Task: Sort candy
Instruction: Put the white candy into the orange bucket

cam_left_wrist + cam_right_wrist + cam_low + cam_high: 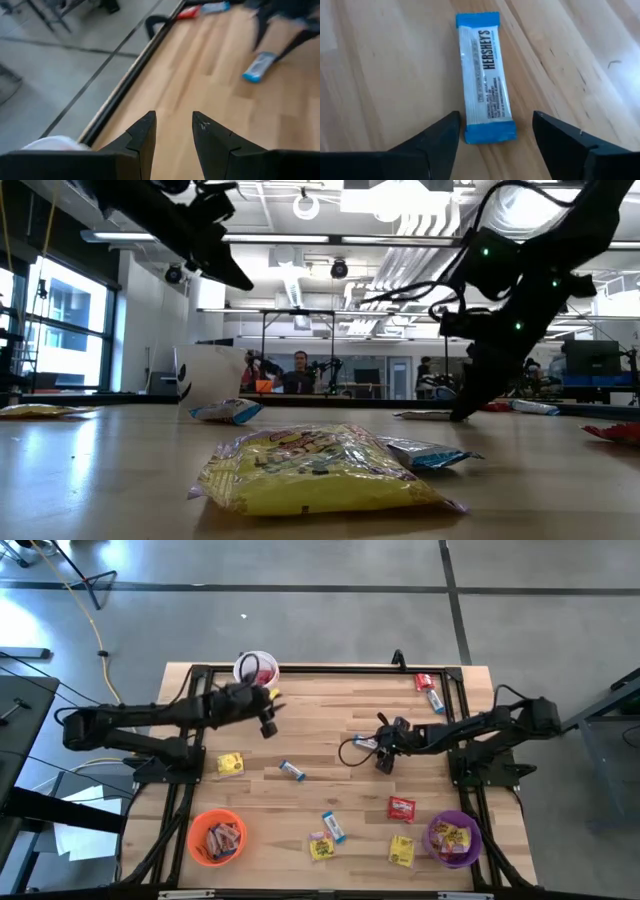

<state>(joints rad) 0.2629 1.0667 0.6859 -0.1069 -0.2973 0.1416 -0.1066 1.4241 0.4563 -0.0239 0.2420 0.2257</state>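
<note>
A slim blue-and-white bar lies flat mid-worktop, its long axis running straight away from my right gripper, whose fingers stand spread and empty over its near end. Light, thin and slippery, I judge; best pinched across its narrow width. My left gripper, half-parted and empty, hovers near the far edge.

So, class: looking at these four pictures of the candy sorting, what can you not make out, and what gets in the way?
- White cup: red contents partly hidden in the high view by the left arm's cable over its rim.
- Orange cup and purple cup: candy inside too small to count from above.
- Candy bar: blurred in the left wrist view, label unreadable.
- Yellow packet: its print is too blurred to read in the low view.
</note>
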